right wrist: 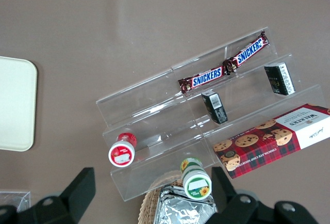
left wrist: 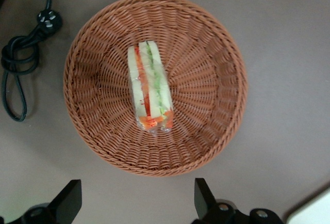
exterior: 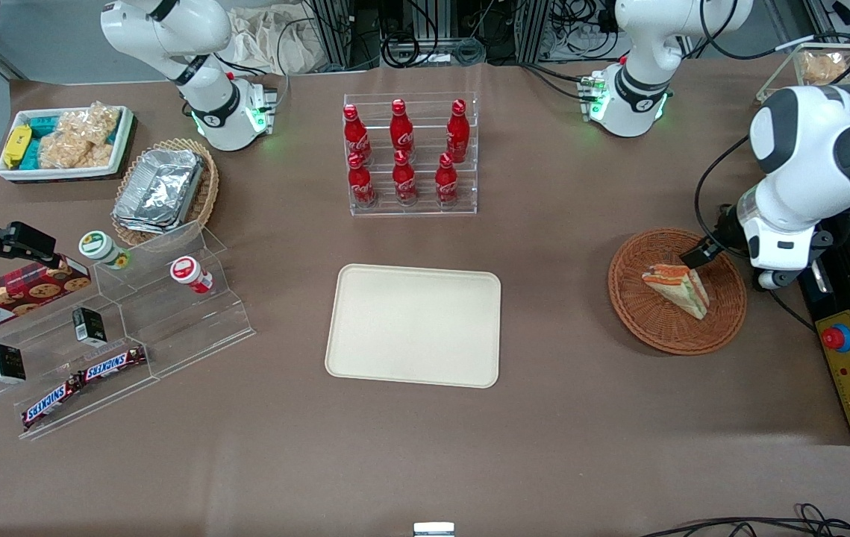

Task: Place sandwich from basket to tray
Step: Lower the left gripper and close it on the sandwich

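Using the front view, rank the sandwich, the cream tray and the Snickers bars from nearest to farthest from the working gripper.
The open gripper hangs over the basket.
1. Sandwich, in the basket beneath it.
2. Cream tray, mid-table.
3. Snickers bars, toward the parked arm's end.

"SNICKERS" reads on both candy bars [right wrist: 223, 64] lying on the clear acrylic stand [right wrist: 154, 131]. "WALKERS" stands on the tartan cookie box [right wrist: 273, 139]. The red bottles [exterior: 402, 153] carry white Coca-Cola script (small, only partly legible).

The gripper [left wrist: 136, 203] hangs above the basket [left wrist: 216, 126], fingers apart.

Bright even overhead light; soft faint shadows; sharp focus, no glare.
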Robot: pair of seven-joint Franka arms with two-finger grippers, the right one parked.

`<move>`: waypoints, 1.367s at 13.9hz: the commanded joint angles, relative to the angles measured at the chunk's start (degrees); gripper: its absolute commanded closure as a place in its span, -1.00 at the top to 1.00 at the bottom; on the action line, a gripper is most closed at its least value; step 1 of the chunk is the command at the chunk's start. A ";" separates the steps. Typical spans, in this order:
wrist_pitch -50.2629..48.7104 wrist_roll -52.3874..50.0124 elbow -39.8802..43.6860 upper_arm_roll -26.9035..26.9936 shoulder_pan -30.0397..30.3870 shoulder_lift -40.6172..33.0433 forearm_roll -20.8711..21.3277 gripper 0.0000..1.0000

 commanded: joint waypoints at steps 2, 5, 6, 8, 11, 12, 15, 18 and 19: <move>3.34 -5.21 -1.13 0.08 -0.46 1.87 1.43 0.98; 6.41 -8.29 -1.13 0.08 -0.46 5.04 1.43 0.98; 7.47 -9.60 -1.13 0.08 -0.46 6.27 1.43 0.98; 9.67 -11.19 -1.22 0.08 -0.46 8.47 1.51 0.98; 11.60 -11.64 -1.39 0.17 -0.46 10.32 1.51 0.98; 12.22 -11.73 -1.66 0.17 -0.46 10.93 1.51 0.98; 15.03 -13.31 -2.71 0.17 -0.46 12.51 1.60 0.98; 17.41 -14.19 -3.68 1.13 -0.46 13.83 1.69 0.98; 17.76 -14.19 -3.77 1.48 -0.46 14.01 1.86 0.98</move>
